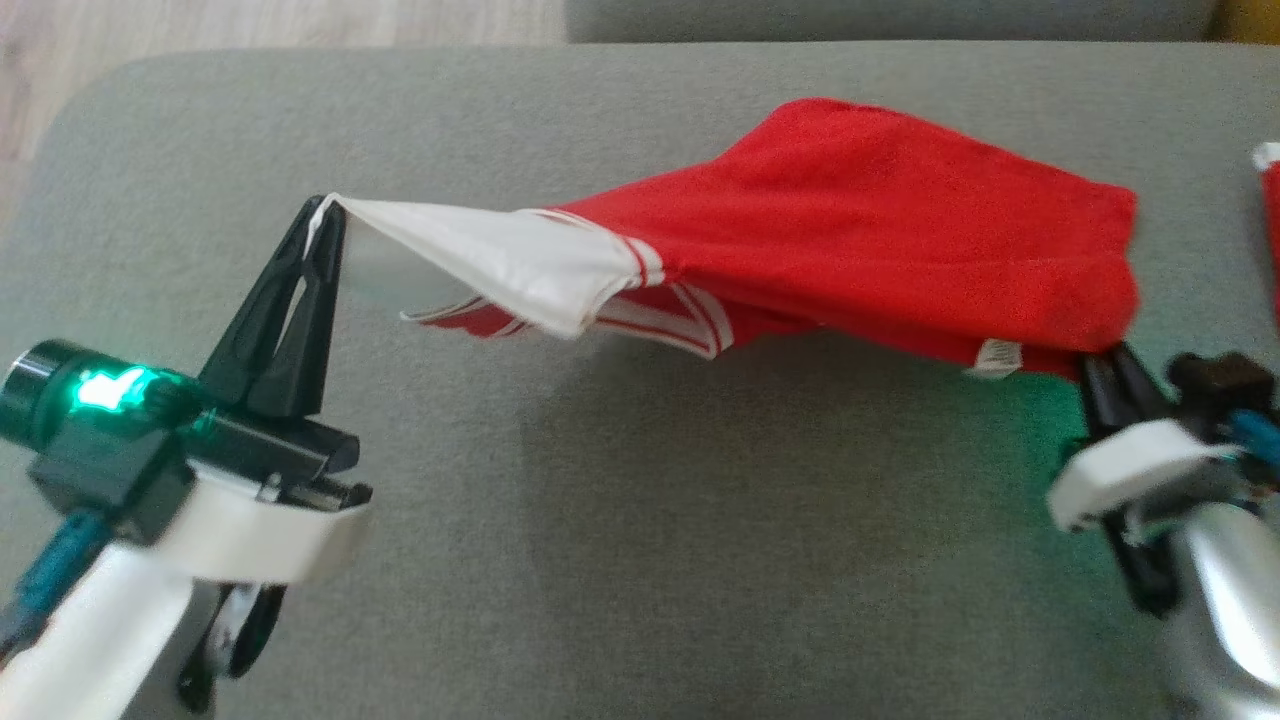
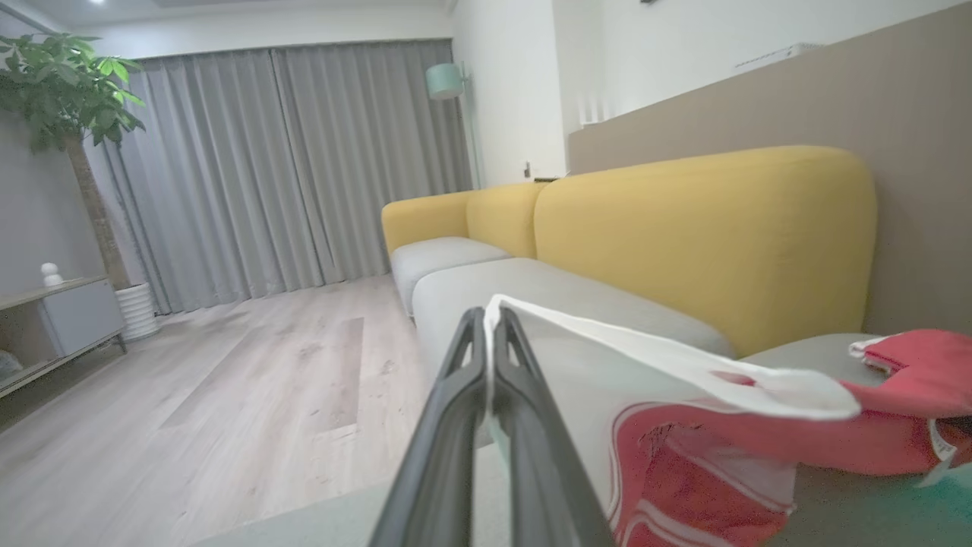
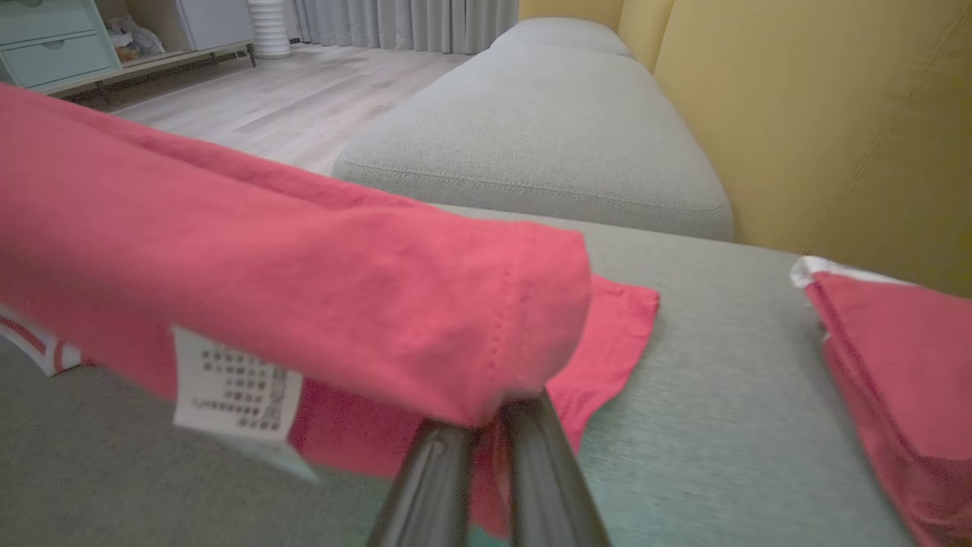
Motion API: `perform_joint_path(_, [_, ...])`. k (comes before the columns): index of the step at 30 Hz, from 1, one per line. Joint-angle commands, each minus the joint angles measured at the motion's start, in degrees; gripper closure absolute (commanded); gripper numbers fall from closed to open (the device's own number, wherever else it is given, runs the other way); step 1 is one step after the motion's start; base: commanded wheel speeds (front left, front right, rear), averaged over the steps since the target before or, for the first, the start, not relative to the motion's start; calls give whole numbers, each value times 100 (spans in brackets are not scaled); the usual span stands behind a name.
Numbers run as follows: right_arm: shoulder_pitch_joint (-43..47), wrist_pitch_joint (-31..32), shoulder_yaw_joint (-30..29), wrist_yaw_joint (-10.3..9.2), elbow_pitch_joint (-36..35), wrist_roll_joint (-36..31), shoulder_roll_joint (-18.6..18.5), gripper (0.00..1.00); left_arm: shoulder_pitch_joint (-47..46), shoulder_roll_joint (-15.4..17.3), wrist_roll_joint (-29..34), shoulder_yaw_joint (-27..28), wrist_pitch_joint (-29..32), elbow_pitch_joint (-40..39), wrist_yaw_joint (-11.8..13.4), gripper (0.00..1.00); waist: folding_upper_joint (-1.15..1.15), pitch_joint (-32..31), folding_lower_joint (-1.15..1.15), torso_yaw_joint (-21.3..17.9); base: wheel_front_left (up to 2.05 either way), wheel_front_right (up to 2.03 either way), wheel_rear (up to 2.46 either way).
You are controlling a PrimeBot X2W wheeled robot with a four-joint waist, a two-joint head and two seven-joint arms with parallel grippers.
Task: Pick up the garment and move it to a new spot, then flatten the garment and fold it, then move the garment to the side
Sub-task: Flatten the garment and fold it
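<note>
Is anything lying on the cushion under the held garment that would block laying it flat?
Nothing visible does. The garment hangs between the left gripper and right gripper over bare grey cushion. A second red cloth lies apart at the right edge, beyond the right gripper.

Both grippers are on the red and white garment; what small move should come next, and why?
Probably raise both grippers together. The left gripper pinches the white end, the right gripper is shut on the red hem, yet part of the garment lies on the grey cushion.
</note>
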Motion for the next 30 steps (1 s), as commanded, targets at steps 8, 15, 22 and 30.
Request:
perform_joint_path(8, [2166, 2436, -91, -5, -4055, 1166, -885, 100, 77, 647, -682, 594, 534, -1395, -158, 100, 0, 15, 0, -301, 0, 0, 0])
perform_joint_path(15, [2372, 3271, -57, -5, -4334, 1774, -1000, 100, -196, 555, -848, 291, 838, -1116, -449, 100, 0, 261, 0, -360, 0, 0, 0])
perform_joint_path(22, [1876, 2821, 200, -5, -3853, 2044, -656, 0, -521, 241, -834, 15, 798, -604, -654, 100, 0, 443, 0, -319, 0, 0, 0])
perform_joint_path(30, [1041, 2290, 36, -5, -3504, 2078, -530, 0, -906, 45, -816, 15, 600, -277, -795, 100, 0, 712, 0, -199, 0, 0, 0])
